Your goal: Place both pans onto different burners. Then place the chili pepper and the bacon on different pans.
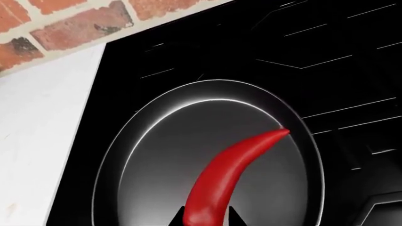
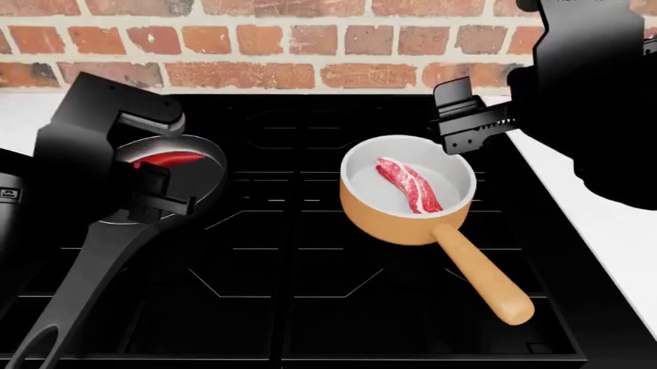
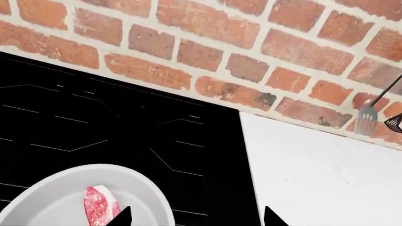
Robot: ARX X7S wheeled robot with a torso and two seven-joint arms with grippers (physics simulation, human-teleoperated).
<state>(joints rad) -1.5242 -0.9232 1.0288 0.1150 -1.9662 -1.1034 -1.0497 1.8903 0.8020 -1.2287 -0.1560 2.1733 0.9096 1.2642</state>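
The black frying pan (image 2: 211, 188) sits on a left burner of the stovetop (image 2: 308, 269), its long handle (image 2: 82, 284) pointing toward the front. My left gripper (image 1: 207, 219) is shut on the red chili pepper (image 1: 229, 174), which hangs just above the pan's floor (image 1: 169, 155). In the head view the chili pepper (image 2: 169, 159) shows under the left arm. The orange saucepan (image 2: 405, 223) stands on a right burner with the bacon (image 2: 408, 184) lying inside. My right gripper (image 3: 197, 217) is open and empty, above the stovetop beside the saucepan's (image 3: 56, 193) far right rim.
A brick wall (image 2: 308, 46) runs behind the stove. White counter (image 3: 326, 174) lies to the right and another strip (image 1: 37, 141) to the left. Utensils (image 3: 366, 120) hang on the wall at the far right. A dark object (image 2: 8, 192) sits at the left edge.
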